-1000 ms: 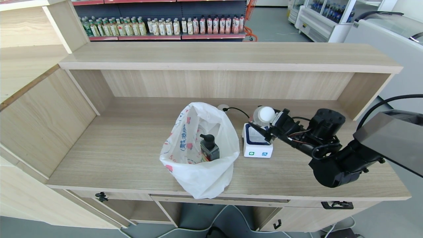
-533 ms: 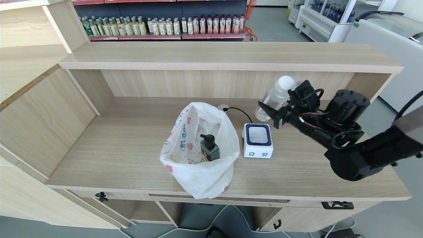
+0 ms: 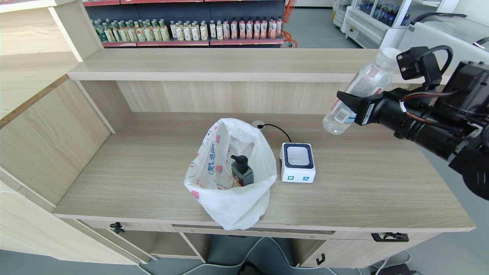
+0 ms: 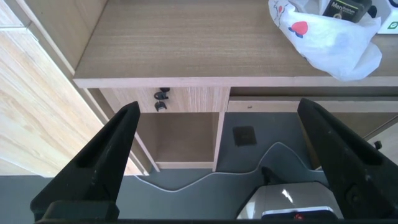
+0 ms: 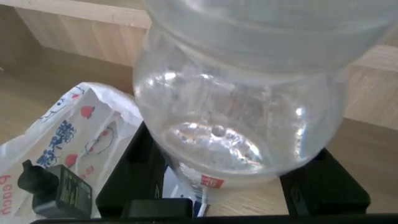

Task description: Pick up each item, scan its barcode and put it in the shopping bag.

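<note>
My right gripper (image 3: 353,102) is shut on a clear water bottle (image 3: 357,89) with a white cap, held tilted high above the counter's right side, to the right of the scanner. From the right wrist the bottle (image 5: 249,93) looms close between the dark fingers (image 5: 134,180). The white shopping bag (image 3: 229,183) stands open at the counter's middle, with a black pump bottle (image 3: 241,172) inside. In the right wrist view the bag (image 5: 68,137) and pump bottle (image 5: 56,190) lie below. My left gripper (image 4: 217,168) hangs open above the counter's front edge, near the bag (image 4: 329,31).
A white barcode scanner (image 3: 297,162) with a dark-rimmed window sits just right of the bag, its cable running to the back. A raised wooden ledge (image 3: 267,63) walls the counter's back and sides. Drawers with black handles (image 4: 161,99) lie under the front edge.
The right gripper has lifted the water bottle from just over the scanner, up and to the right. The bag, pump bottle and scanner have stayed put.
</note>
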Available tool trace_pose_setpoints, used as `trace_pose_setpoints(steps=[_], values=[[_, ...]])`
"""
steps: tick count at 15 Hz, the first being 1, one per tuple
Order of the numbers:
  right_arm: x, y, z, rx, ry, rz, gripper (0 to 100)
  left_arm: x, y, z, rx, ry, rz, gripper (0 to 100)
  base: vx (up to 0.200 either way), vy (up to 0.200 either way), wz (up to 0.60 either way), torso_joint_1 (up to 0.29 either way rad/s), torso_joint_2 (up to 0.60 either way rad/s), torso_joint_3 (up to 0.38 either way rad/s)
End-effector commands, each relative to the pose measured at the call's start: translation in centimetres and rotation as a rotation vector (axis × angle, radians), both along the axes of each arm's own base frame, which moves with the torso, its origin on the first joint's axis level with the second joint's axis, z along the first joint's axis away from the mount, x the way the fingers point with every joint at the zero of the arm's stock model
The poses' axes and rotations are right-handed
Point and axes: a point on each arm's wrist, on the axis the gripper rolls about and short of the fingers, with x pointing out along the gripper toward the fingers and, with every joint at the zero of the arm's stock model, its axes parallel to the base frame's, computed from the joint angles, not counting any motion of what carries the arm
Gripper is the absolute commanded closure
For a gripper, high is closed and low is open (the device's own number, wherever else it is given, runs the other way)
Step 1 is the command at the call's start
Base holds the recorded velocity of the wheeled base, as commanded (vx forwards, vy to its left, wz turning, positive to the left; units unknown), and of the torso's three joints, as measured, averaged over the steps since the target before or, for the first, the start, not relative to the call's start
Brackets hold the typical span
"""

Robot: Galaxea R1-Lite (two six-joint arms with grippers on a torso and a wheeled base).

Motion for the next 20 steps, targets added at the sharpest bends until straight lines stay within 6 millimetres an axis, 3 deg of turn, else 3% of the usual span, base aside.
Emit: trace_pose_setpoints(steps=[1, 6, 10, 14, 20], values=[[-0.6, -0.3, 0.9, 0.008, -0.027, -0.003, 100, 0.0, 0.0, 0.0, -0.002, 0.002, 0.0, 0, 0.0, 0.2, 0.0, 0.002, 0.0, 0.002], [-0.1, 0.0, 1.2, 0.018, -0.023, 0.004, 100, 0.0, 0.0, 0.0, -0.002, 0.002, 0.0, 0, 0.0, 0.2, 0.0, 0.002, 0.0, 0.003], [3.0, 1.2, 0.5, 0.041, 0.009, 0.017, 100, 0.0, 0.0, 0.0, -0.005, 0.002, 0.0, 0, 0.0, 0.15, 0.0, -0.001, 0.0, 0.001], [3.8, 3.9, -2.3, 0.092, 0.125, 0.095, 100, 0.0, 0.0, 0.0, -0.005, 0.002, 0.0, 0, 0.0, 0.0, 0.0, 0.0, 0.0, 0.0], [3.1, 5.8, -6.3, 0.043, 0.231, 0.161, 100, 0.0, 0.0, 0.0, -0.005, 0.002, 0.0, 0, 0.0, 0.0, 0.0, 0.0, 0.0, 0.0]])
